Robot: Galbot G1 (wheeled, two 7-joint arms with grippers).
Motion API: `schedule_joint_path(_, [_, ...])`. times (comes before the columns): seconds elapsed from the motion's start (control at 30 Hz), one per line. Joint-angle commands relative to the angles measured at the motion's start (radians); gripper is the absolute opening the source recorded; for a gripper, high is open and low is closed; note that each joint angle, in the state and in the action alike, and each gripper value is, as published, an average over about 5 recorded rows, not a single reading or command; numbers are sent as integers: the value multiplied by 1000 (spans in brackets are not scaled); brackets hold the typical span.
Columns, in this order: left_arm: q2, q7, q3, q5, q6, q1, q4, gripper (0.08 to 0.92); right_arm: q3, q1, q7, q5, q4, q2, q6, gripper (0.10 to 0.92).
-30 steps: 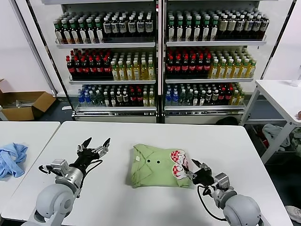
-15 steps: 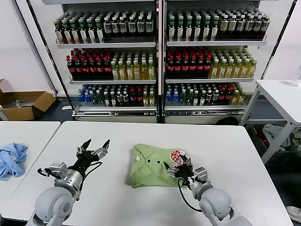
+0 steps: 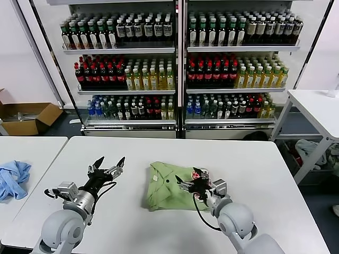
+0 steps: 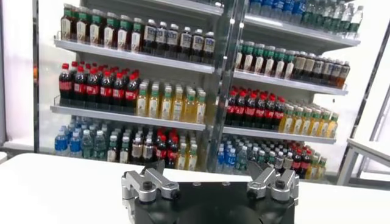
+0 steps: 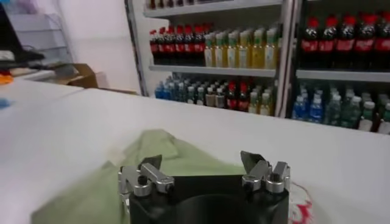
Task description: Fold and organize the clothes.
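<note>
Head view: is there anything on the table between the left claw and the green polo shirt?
No. In the head view, only bare white table separates the open left claw from the polo shirt.

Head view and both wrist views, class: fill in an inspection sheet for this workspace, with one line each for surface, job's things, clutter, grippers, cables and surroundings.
Surface: white table, bare around the work.
Job's things: one light green polo shirt, folded, lying mid-table, with its red-and-white print under the right gripper.
Clutter: nothing seen on this table; a blue cloth lies on the neighbouring table to the left.
Grippers: left gripper open, raised, left of the shirt, holding nothing; right gripper open over the shirt.
Cables: black cable looping by the right wrist; another on the left forearm.
Surroundings: shelves of bottled drinks behind; cardboard box on the floor at left.
</note>
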Motion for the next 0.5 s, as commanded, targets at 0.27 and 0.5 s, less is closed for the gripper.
schedule_joint_path(0.27, [-4,2,-8,0,-2,3,4,823,-221,176,11,-35,-235,99,-72,823])
schedule_joint_path(0.5, [-2,2,-11,-3,-3,-5,9,823,-158,138,42,15,-66,44,-30,823])
